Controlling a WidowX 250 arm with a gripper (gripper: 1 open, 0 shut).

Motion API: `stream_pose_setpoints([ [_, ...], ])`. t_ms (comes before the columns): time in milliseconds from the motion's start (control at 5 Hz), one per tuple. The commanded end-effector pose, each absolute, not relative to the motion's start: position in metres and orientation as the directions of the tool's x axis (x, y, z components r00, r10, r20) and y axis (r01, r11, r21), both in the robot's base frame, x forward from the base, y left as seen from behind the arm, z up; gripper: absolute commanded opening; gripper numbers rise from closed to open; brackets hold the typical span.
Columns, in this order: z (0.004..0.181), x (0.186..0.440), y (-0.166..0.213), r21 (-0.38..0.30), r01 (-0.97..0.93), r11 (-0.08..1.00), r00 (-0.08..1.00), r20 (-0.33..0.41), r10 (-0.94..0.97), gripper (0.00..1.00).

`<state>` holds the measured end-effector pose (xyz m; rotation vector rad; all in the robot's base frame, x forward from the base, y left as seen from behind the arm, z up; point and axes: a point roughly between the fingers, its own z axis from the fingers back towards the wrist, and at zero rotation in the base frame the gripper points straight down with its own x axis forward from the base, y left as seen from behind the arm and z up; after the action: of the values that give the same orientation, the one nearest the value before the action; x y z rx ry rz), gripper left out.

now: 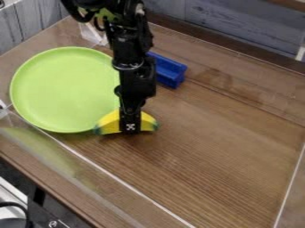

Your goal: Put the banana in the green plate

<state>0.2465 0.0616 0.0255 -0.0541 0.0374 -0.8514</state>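
Note:
The banana (110, 124) is small and yellow with dark tips. It lies on the wooden table right at the near right rim of the green plate (53, 85). My gripper (128, 121) points straight down onto the middle of the banana. Its dark fingers (131, 114) straddle the fruit and hide its centre. The banana shows on both sides of them. How tightly the jaws press on it is not clear from this view. The plate holds nothing.
A blue rectangular block (168, 70) lies just behind and to the right of the arm. A clear plastic wall (71, 158) runs along the near edge of the table. Bare wood stretches to the right.

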Motion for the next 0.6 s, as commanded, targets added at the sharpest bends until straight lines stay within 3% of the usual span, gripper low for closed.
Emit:
stream_pose_setpoints([
  [0, 0.052, 0.253, 0.074, -0.013, 0.696, 0.718, 0.718, 0.012, -0.696, 0.0],
  [400, 0.071, 0.246, 0.09, -0.02, 0.586, 0.81, 0.811, 0.012, -0.586, 0.0],
])
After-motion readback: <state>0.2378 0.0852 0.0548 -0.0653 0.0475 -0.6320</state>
